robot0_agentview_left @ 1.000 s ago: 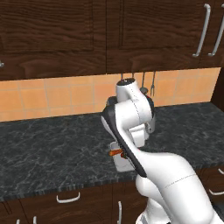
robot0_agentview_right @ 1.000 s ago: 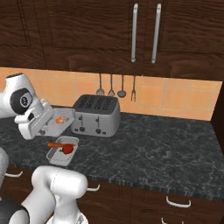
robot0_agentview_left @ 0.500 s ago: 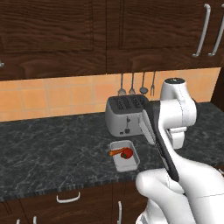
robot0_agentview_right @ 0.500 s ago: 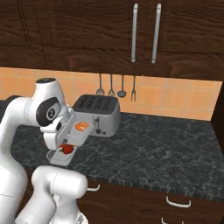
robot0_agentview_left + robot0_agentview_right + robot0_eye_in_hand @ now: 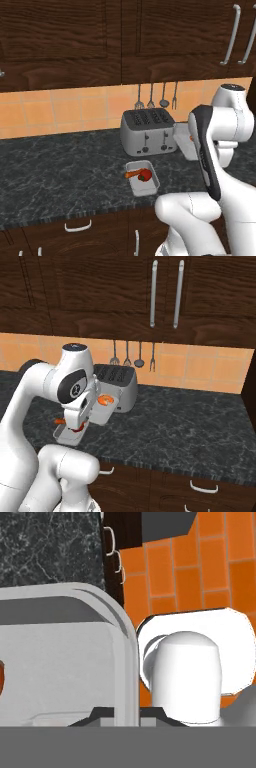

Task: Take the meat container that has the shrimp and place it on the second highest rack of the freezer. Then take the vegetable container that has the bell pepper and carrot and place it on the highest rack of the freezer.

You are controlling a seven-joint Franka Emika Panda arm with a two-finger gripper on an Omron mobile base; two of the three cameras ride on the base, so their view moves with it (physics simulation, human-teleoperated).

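Observation:
My gripper (image 5: 94, 412) is shut on the near rim of the meat container (image 5: 106, 407), a white tray held tilted in the air in front of the toaster. The shrimp (image 5: 105, 400) lies inside it. In the hand view the tray's rim (image 5: 125, 644) runs down between my fingertips (image 5: 102, 713). In the left base view the tray (image 5: 183, 144) peeks out from behind my arm. The vegetable container (image 5: 143, 179) sits on the counter with the bell pepper (image 5: 144, 175) and the carrot (image 5: 132, 174) in it. The freezer and its racks are out of view.
A silver toaster (image 5: 148, 131) stands at the back of the dark stone counter (image 5: 60, 175). Utensils (image 5: 156, 96) hang on the orange tiled wall. Dark cabinets with bar handles (image 5: 165, 293) hang overhead, and drawers run below the counter edge.
My arm has swung to the right across the counter, carrying the meat container with it. The toaster, earlier hidden behind the arm, now shows in the left base view.

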